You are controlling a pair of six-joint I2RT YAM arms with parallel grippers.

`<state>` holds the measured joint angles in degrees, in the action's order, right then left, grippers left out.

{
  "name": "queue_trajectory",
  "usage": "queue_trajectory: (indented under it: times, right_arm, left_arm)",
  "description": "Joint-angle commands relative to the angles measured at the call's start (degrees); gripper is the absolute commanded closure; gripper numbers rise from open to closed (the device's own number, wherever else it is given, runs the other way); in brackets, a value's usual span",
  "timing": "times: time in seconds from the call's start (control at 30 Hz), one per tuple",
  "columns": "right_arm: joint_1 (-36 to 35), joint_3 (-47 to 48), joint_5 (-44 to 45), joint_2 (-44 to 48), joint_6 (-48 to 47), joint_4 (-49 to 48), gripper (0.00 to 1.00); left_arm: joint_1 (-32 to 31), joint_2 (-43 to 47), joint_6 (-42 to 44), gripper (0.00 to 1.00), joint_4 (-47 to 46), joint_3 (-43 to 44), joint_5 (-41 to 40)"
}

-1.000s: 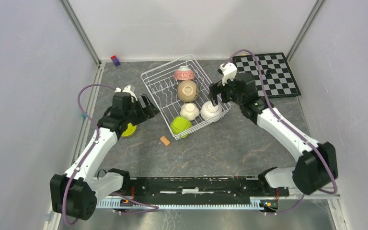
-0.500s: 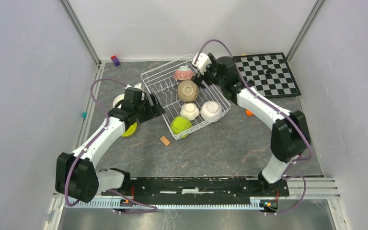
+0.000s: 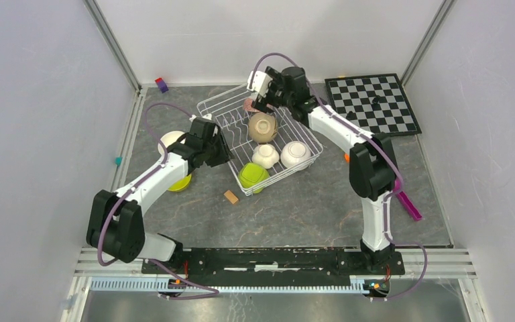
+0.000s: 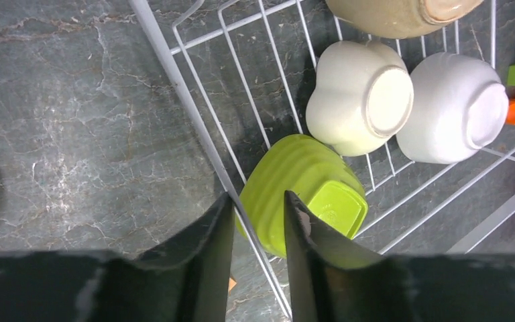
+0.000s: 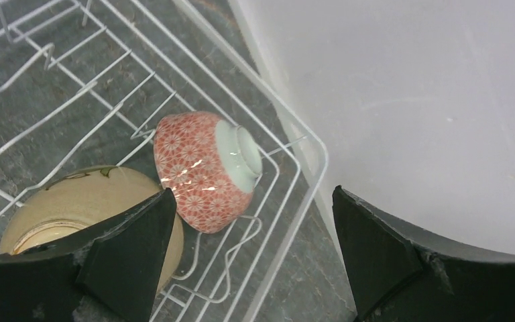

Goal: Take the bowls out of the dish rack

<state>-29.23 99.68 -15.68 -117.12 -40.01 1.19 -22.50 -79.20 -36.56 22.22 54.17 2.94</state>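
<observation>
The dish rack (image 3: pixel 226 119) could be snagged and dragged, the left hand (image 4: pixel 258 201), barely parted and empty, being set astride its left rim by the lime bowl (image 4: pixel 295 181), while the right hand (image 5: pixel 253 194) is held wide, empty, over the red-patterned bowl (image 5: pixel 198 171) in its far corner.

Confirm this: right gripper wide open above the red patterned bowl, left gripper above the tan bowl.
Wrong on one point. The left wrist view shows the left gripper above the lime green bowl in the dish rack, not the tan bowl. The right gripper is wide open above the red patterned bowl.
</observation>
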Motion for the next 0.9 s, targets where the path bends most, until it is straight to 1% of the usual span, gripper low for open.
queue_trajectory:
  times: [0.0,0.1,0.17,0.27,0.47,0.63,0.87]
  right_arm:
    - [-1.55,3.39,2.16,-2.99,-4.65,1.07,0.07]
    - [-2.46,2.40,4.83,-3.73,-5.65,1.27,0.07]
    - [-2.93,0.73,6.70,-3.68,-6.66,1.62,0.06]
    - [-3.54,-1.89,9.04,-3.22,-7.99,2.69,0.07]
    - [-3.90,-6.83,9.17,-0.14,-9.80,5.98,0.07]
    - [-3.90,-4.63,11.44,0.17,-10.55,12.08,0.07]
    - [-3.96,-0.10,20.25,-1.85,-12.14,21.04,0.05]
  left_arm:
    - [-1.64,-1.57,-0.56,0.67,-1.25,2.77,0.02]
    - [-3.42,-1.70,1.15,0.89,0.08,3.38,-1.60]
    - [-4.55,-1.58,2.68,0.97,0.84,3.70,-2.02]
    - [-5.96,-1.29,4.58,0.98,1.62,3.92,-1.18]
    - [-8.51,1.11,5.86,0.98,2.17,3.48,2.40]
    - [-9.99,2.77,4.06,0.98,2.39,2.72,2.56]
    - [-11.41,2.87,1.29,0.97,1.72,1.26,-1.48]
